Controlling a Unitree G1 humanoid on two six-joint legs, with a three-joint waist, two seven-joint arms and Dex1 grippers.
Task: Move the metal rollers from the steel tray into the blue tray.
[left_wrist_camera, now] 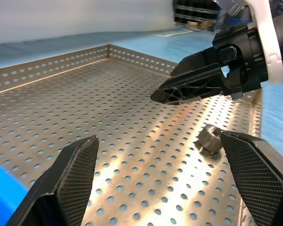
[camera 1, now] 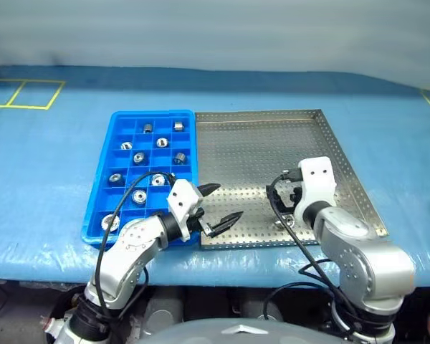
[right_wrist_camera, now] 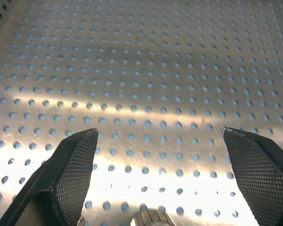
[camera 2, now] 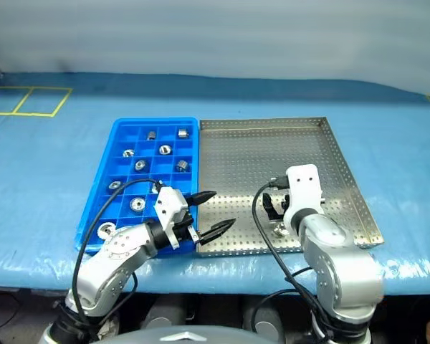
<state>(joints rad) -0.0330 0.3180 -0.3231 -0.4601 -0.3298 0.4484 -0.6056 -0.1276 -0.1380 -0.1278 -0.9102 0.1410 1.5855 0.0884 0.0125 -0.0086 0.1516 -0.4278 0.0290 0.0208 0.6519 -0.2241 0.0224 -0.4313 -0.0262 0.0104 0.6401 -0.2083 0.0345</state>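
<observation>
Left eye view: the steel tray lies on a pale-blue table cover, and the blue tray sits touching its left rim. Most of the rollers rest in compartments of the blue tray, about ten of them, one to a cell, spread from the far rows to the near left corner. One roller lies on the steel tray, close to its near rim and right of its middle.

The left gripper reaches over the near left corner of the steel tray from the blue tray's side, pointing across the steel tray toward the right gripper. Its jaws stand wide apart with nothing between them.

The right gripper hangs over the near part of the steel tray, tilted downward, just above the lone roller. In the right wrist view its fingers are spread wide and empty over the perforated floor, and the top of the roller lies on the tray between them, nearest the wrist.

In the left wrist view, the left fingers frame the steel tray floor; the roller lies on it near the tray's rim, and the right gripper's black fingers hover just above it, not touching it.

Yellow tape lines mark the cover far left of the steel tray.
</observation>
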